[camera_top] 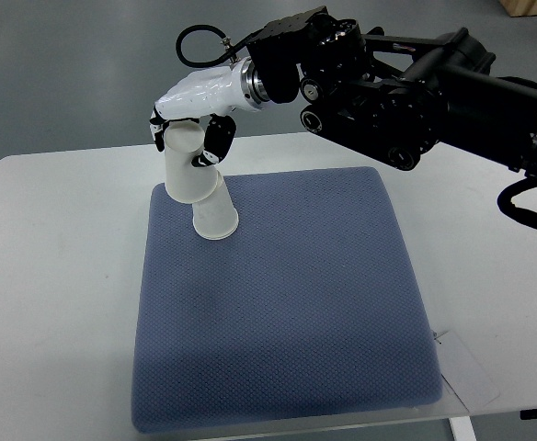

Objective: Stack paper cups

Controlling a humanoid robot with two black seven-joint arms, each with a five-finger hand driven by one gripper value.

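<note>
White right hand (198, 115) angled down, fingers wrapped around upper paper cup (188, 165) over blue mat (287, 303).

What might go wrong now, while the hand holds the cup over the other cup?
1. The upper cup in the right hand looks tilted, so it may jam on the lower cup instead of sliding down.
2. The lower cup stands upside down on a soft blue mat near its edge; a push could tip it.
</note>
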